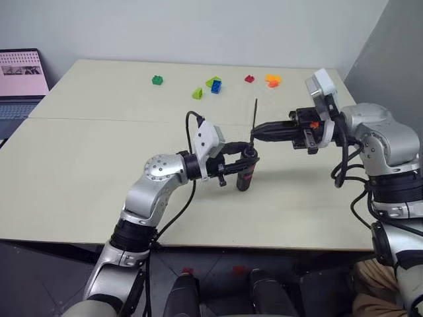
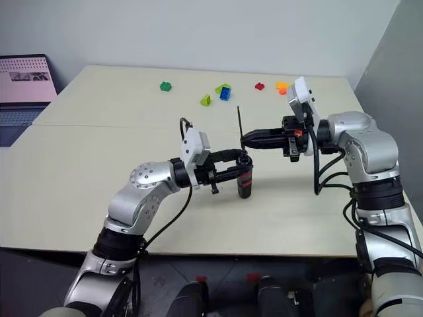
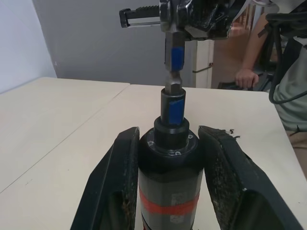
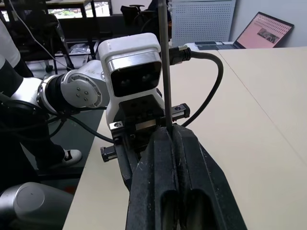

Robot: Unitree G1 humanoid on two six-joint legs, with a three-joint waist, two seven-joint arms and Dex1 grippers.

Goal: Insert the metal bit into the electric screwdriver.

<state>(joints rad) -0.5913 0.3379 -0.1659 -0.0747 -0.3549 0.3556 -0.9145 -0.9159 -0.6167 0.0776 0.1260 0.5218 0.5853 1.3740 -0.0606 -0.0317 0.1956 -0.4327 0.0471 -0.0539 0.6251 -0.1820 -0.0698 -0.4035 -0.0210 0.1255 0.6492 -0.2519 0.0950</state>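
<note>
The left gripper [image 1: 246,153] clamps the electric screwdriver [image 1: 245,173] upright on the desk [image 1: 99,165]. Directly above its socket, the right gripper [image 1: 254,132] pinches the metal bit [image 1: 254,119] vertical, its lower end entering the collar; pressing straight down seems next.

near table [image 1: 79,172]: open | far edge: toy bricks [image 1: 215,84] scattered | left: laptop [image 1: 20,82]
</note>
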